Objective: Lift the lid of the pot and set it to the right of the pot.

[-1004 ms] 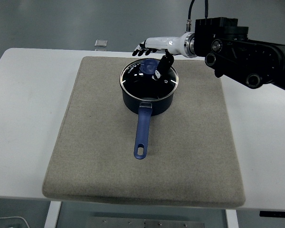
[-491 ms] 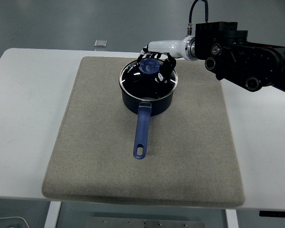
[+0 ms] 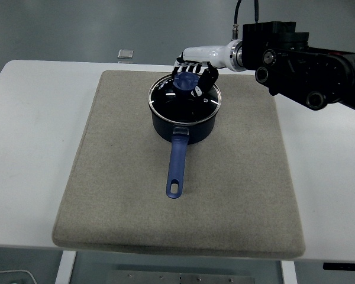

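A dark blue pot [image 3: 185,121] with a long blue handle [image 3: 177,166] sits on the grey mat [image 3: 124,177], handle pointing toward me. Its glass lid [image 3: 183,97] with a blue knob [image 3: 183,84] rests on the pot. My right hand [image 3: 192,76] reaches in from the upper right and sits over the lid. Its fingers [image 3: 188,70] curl down around the knob from behind, thumb on the right side. The lid still lies flat on the pot. The left arm is out of view.
The mat covers most of the white table [image 3: 29,118]. A small grey square object [image 3: 125,54] lies at the table's far edge. My right forearm [image 3: 302,59] hangs over the mat's far right corner.
My right hand stayed over the lid. Its fingers went from spread to curled around the knob. The pot and lid have not moved.
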You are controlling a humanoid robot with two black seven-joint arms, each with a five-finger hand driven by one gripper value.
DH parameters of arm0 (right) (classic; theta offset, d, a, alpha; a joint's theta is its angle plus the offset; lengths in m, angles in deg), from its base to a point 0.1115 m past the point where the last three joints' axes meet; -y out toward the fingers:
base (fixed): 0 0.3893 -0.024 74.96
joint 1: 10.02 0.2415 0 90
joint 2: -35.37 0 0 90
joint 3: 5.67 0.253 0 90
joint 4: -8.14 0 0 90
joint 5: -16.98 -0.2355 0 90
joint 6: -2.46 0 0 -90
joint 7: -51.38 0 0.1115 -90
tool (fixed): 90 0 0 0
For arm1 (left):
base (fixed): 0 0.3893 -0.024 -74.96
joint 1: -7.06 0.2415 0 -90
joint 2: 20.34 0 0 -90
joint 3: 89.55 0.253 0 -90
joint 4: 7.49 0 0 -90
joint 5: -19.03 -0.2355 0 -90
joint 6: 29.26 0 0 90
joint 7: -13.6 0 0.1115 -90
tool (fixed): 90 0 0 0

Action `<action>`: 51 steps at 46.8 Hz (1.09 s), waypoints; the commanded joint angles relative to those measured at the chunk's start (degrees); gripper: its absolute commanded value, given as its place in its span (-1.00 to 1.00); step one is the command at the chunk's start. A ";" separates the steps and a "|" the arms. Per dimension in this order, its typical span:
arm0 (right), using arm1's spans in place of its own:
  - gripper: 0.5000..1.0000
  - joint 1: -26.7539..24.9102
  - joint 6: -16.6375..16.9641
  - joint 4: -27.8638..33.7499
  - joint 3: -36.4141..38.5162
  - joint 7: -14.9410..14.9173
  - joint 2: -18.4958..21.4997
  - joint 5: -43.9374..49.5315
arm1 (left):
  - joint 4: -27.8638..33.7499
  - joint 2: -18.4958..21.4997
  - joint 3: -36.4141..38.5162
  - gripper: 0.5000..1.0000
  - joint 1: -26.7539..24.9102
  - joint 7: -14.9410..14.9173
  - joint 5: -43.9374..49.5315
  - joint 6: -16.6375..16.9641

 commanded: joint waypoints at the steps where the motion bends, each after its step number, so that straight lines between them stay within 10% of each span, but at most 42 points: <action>1: -0.25 0.06 0.12 -0.08 0.01 -0.01 0.00 -0.01 | 0.00 0.00 0.00 1.00 0.00 0.00 0.00 0.02; 16: -0.82 0.50 0.99 -0.26 -0.08 -0.01 -0.09 -0.01 | 0.00 0.00 0.00 1.00 0.00 0.00 0.00 0.02; 51: -0.93 3.05 1.70 -0.17 -1.22 -0.27 -6.77 -0.10 | 0.00 0.00 0.08 1.00 0.08 0.08 0.00 0.02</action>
